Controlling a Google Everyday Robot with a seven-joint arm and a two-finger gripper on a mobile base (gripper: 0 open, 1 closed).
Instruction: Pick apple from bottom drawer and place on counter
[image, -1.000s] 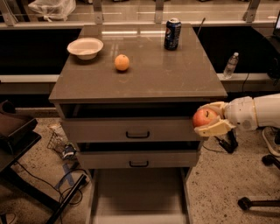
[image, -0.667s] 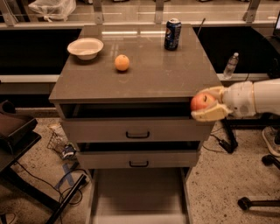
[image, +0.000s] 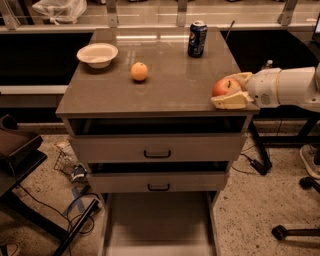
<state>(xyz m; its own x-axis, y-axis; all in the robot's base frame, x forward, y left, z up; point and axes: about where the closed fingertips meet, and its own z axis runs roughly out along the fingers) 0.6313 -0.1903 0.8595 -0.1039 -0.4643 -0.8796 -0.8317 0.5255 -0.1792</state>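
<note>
Red apple (image: 225, 86) in tool (image: 229, 92) — counter (image: 165, 87) R-edge

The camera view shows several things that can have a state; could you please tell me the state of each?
pincer: shut on the apple, at the counter's front right corner.
apple: gripped, not yet released.
bottom drawer: pulled open.
top drawer: closed.
middle drawer: closed.
Pepsi can: upright on the counter.
bowl: upright.
orange: lying free on the counter.

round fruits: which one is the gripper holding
The red apple, in the gripper at the counter's right edge; the orange sits alone mid-counter.
</note>
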